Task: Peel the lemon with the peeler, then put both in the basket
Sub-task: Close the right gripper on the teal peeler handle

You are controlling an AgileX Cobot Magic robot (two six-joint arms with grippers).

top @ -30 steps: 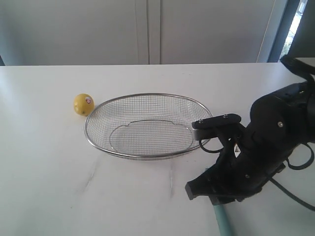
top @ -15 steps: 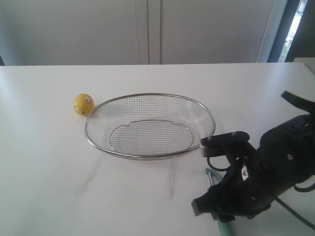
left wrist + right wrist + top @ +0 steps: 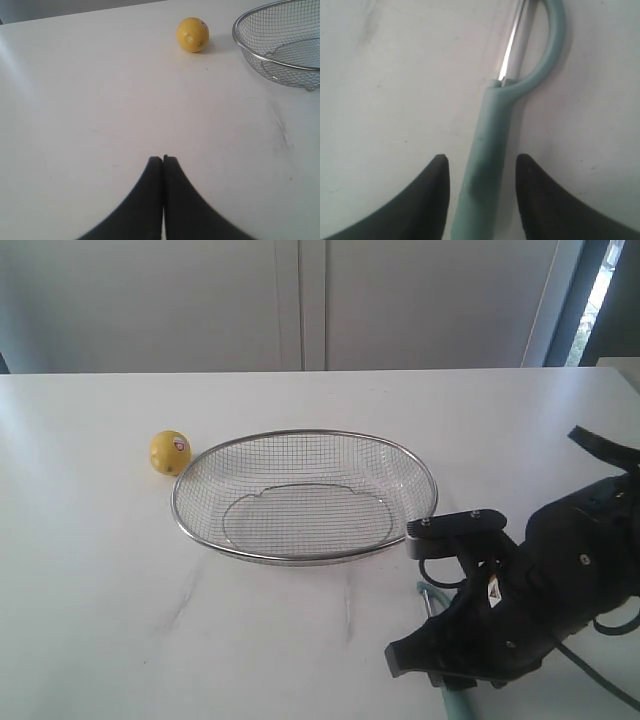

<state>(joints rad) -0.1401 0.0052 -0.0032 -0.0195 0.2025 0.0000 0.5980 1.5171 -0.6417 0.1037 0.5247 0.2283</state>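
Near the worktop's (image 3: 100, 620) front edge the right gripper (image 3: 480, 165) straddles the peeler's (image 3: 490, 135) handle, jaws wide, gripping nothing: pickup is in hand. Next, close squarely. The lemon (image 3: 170, 452) (unpeeled) sits just beside the basket (image 3: 300, 558); the left gripper (image 3: 163, 160) is closed, empty.

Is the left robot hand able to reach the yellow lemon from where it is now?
Probably yes. Only bare table lies between the left gripper and the lemon, and the basket sits off to one side. Its jaws are shut, though, so they would have to open first.
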